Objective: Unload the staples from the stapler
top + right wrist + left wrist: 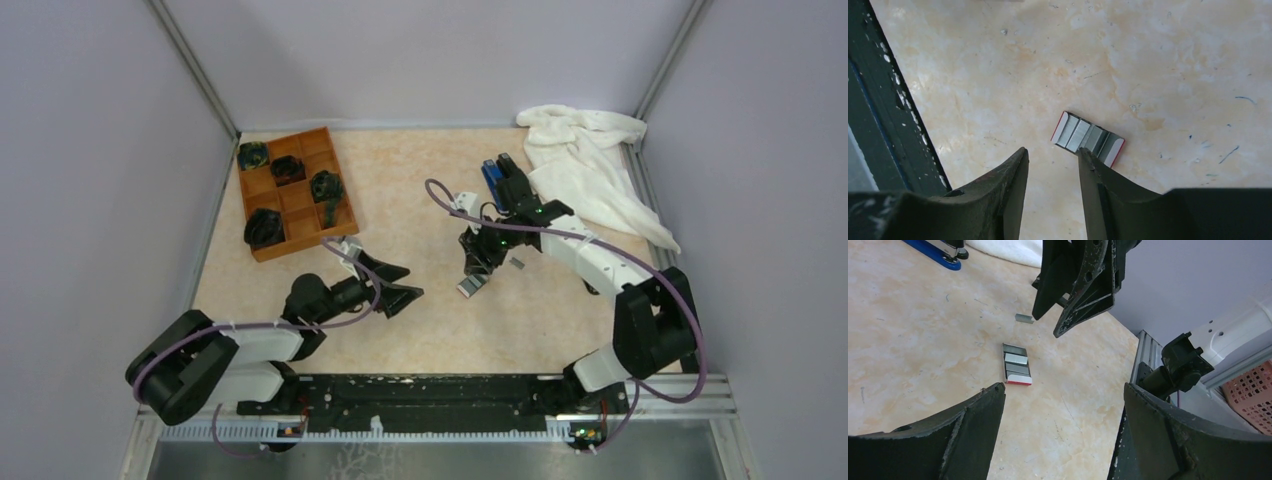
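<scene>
Staple strip loose on the table, both claws empty.

The tiny silvery-grey strip of joined staples [517, 264] lies flat on the beige mottled tabletop [420, 180]. It is just right of the right gripper [478, 268] and near the open white-and-red flat staple box [470, 286]. Its long axis seems to run roughly left to right, though it is very small. The right gripper's fingers stand a narrow gap apart above the box, with nothing between them. The left gripper [410, 282] is spread wide and empty, well apart from the strip. Farther back a blue stapler [491, 180] points away from the arms. The long dark shape [513, 176] just beside it may be the slim black desk stapler, partly hidden by the arm.
</scene>
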You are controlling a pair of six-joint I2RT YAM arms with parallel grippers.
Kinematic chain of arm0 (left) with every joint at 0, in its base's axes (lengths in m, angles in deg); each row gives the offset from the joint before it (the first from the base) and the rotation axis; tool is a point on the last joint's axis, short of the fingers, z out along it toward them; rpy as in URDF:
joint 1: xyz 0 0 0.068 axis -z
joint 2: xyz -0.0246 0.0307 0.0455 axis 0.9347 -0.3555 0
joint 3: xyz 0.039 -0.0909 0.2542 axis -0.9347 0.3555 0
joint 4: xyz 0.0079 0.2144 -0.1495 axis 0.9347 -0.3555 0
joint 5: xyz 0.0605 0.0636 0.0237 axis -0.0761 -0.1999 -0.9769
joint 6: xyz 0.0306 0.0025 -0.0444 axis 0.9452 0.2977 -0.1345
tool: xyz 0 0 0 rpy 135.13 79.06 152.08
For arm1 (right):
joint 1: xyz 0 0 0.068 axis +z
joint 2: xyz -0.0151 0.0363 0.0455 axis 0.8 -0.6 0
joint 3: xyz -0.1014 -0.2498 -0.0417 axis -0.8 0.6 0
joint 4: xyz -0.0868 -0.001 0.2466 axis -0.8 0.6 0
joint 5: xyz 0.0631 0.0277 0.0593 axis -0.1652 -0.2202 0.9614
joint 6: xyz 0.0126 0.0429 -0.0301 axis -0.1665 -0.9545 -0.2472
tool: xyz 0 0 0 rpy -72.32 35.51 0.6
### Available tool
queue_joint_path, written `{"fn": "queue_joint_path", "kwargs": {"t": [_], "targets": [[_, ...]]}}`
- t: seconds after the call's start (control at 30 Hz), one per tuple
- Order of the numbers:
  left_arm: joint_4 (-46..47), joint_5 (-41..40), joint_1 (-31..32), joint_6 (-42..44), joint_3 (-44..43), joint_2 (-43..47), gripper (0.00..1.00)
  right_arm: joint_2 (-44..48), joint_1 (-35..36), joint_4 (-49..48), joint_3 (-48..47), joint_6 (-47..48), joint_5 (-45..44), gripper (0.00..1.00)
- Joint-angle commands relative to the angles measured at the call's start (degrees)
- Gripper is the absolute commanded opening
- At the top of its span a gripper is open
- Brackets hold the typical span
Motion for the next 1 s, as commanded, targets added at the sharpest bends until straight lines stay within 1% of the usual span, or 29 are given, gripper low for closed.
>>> {"fn": "queue_joint_path", "kwargs": {"t": [0.0,0.07,0.13,0.23,0.4,0.7,0.97], "targets": [[4.85,-4.35,0.28,-2.11,1.37,1.85,0.93,-1.26,0.22,-3.39,2.63,-10.36,1.05,0.4],[4.56,-5.12,0.28,-2.73,1.32,2.14,0.93,-2.92,0.09,-3.11,2.36,-10.75,-0.91,0.34],[3.65,-5.9,0.28,-3.4,1.16,2.45,0.93,-4.07,-0.21,-3.51,2.43,-11.44,-1.35,0.3],[1.41,-7.06,0.36,-4.41,0.66,2.98,0.93,-5.45,-0.22,-4.17,2.96,-12.15,-3.32,0.26],[-0.9,-7.81,0.41,-4.98,0.15,3.02,0.92,-7.13,-0.22,-4.47,2.93,-12.48,-7.36,0.26],[0.58,-6.96,0.46,-5.02,-1.24,-0.08,0.92,-9.43,-0.2,-4.12,2.36,-12.7,-9.35,0.27],[1.0,-6.01,0.46,-4.9,-1.67,-0.8,0.92,-10.4,-0.22,-4.27,1.78,-12.74,-9.69,0.27]]}}
